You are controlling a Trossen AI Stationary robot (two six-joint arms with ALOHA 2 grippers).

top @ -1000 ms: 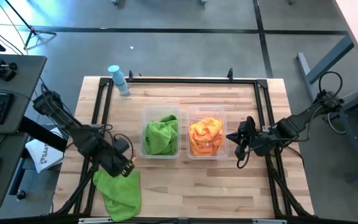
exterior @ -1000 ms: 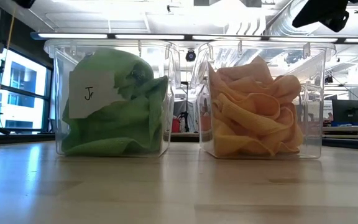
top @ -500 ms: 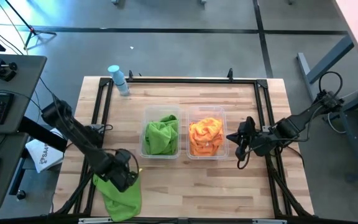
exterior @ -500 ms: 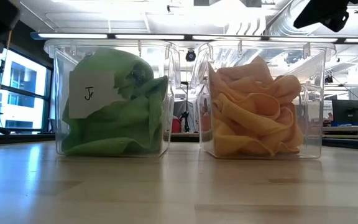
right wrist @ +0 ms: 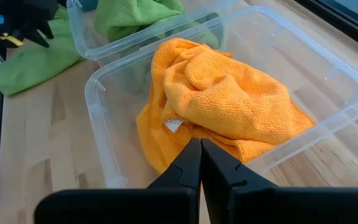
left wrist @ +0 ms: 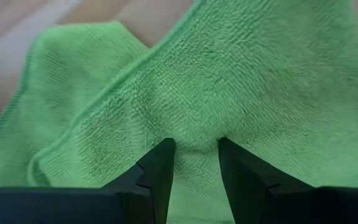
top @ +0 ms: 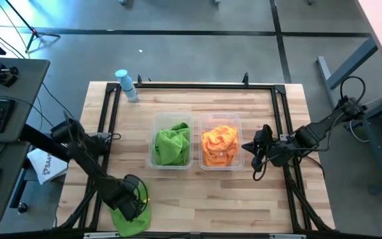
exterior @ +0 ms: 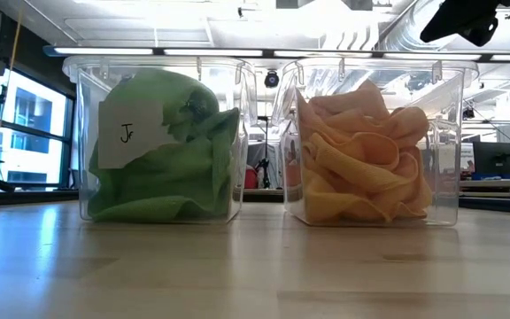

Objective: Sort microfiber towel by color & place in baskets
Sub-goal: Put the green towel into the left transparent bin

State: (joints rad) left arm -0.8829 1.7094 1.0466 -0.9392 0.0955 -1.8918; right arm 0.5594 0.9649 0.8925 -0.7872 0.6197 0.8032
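Note:
A loose green microfiber towel (top: pixel 136 224) lies partly folded on the table's near left corner. My left gripper (left wrist: pixel 194 146) stands open right over it, pointing down. Two clear baskets sit side by side mid-table. The left basket (top: pixel 155 163) holds green towels (top: pixel 172 143) and the right basket (top: pixel 201 164) holds orange towels (top: pixel 220 143). My right gripper (right wrist: pixel 201 149) hovers shut and empty just right of the orange basket, above the table (exterior: pixel 463 18). My left gripper comes at the loose green towel from above, pointing down. Its two open fingertips (left wrist: pixel 161 155) rest on the towel's upper layer (left wrist: pixel 194 134), with a narrow strip of cloth between them. The towel lies on the table, one edge folded over.
A pale-blue bottle (top: pixel 126 85) stands at the table's far left corner. A black frame rail (top: pixel 197 85) runs around the table top. A paper label (exterior: pixel 131 133) sticks to the green basket's near wall. Bare wood lies in front of the baskets.
My left gripper has moved from the towel's far edge toward the table's near edge and down onto the green towel, with its arm swinging along. The towel stays where it lay. My right arm has kept still.

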